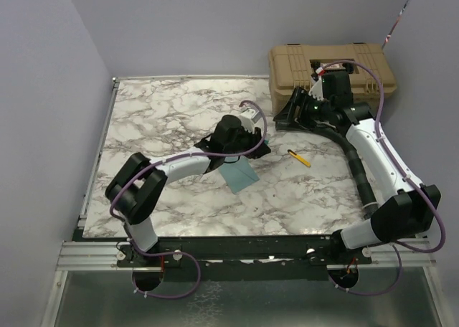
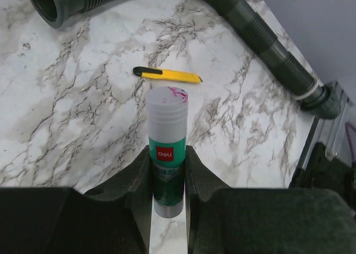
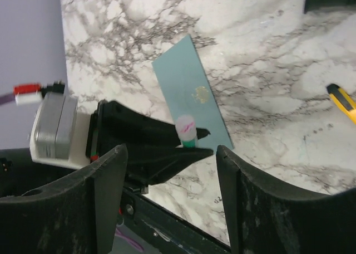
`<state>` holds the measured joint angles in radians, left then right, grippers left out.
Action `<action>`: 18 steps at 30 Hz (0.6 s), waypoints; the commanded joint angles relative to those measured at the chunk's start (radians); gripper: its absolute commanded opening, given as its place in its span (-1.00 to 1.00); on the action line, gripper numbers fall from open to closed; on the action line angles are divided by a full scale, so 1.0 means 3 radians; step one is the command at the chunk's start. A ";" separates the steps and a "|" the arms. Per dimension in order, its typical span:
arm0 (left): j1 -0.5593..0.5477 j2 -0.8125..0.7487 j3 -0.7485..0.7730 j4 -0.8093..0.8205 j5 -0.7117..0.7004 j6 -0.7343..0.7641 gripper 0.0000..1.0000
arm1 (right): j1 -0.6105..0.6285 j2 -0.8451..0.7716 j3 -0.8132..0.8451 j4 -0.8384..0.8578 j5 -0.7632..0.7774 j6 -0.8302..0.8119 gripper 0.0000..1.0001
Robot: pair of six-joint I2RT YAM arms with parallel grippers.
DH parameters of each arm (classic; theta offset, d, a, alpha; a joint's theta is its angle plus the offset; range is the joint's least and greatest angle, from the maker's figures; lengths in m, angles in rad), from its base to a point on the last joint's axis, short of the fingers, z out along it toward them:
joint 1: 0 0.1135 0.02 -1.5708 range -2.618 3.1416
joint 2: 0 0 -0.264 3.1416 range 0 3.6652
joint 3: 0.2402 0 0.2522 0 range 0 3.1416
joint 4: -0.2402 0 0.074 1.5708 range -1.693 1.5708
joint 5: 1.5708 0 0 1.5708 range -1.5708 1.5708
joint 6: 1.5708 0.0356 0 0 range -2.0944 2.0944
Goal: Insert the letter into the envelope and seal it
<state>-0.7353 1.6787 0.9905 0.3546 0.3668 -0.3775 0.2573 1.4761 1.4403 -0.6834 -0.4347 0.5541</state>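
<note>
The envelope [image 3: 192,92] lies flat on the counter [image 1: 158,119], just beside the left gripper [image 2: 167,159]. That gripper is clamped on a glue stick [image 2: 167,117], pink tip outward, presumably to dab the flap for sealing. The letter is nowhere in view and is likely already inside. The right gripper [image 3: 171,159] hangs near, fingers apart and empty, probably waiting to press the flap. A yellow knife [image 1: 300,158] lies unused to the right.
</note>
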 commanded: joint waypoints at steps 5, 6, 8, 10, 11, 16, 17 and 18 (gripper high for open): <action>-0.0073 0.0876 0.1045 -0.1165 -0.0617 -0.1084 -0.93 | -0.0053 -0.0356 -0.0338 -0.0122 0.0671 0.0282 0.33; -0.0071 0.0982 0.1118 -0.1210 -0.0626 -0.1204 -0.93 | -0.0057 -0.0378 -0.0361 -0.0138 0.0623 0.0307 0.33; -0.0074 0.1204 0.1233 -0.1320 -0.0649 -0.1457 -0.93 | -0.0060 -0.0440 -0.0415 -0.0154 0.0569 0.0348 0.31; -0.0075 0.1365 0.1295 -0.1348 -0.0671 -0.1658 -0.83 | -0.0065 -0.0514 -0.0464 -0.0200 0.0592 0.0375 0.31; -0.0075 0.1425 0.1313 -0.1352 -0.0679 -0.1761 -0.82 | -0.0065 -0.0553 -0.0491 -0.0221 0.0612 0.0377 0.31; -0.0095 0.1540 0.1432 -0.1491 -0.0795 -0.1821 -0.56 | -0.0065 -0.0748 -0.0618 -0.0319 0.0653 0.0391 0.31; -0.0097 0.1549 0.1468 -0.1548 -0.0818 -0.1809 -0.48 | -0.0065 -0.0776 -0.0634 -0.0335 0.0648 0.0399 0.31; -0.0099 0.1554 0.1503 -0.1614 -0.0841 -0.1792 -0.39 | -0.0068 -0.0796 -0.0641 -0.0355 0.0644 0.0407 0.31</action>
<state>-0.7544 2.1208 1.3968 -0.0174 0.1806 -0.8768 0.2417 1.2808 1.2682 -0.7387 -0.2718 0.6586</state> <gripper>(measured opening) 0.250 0.656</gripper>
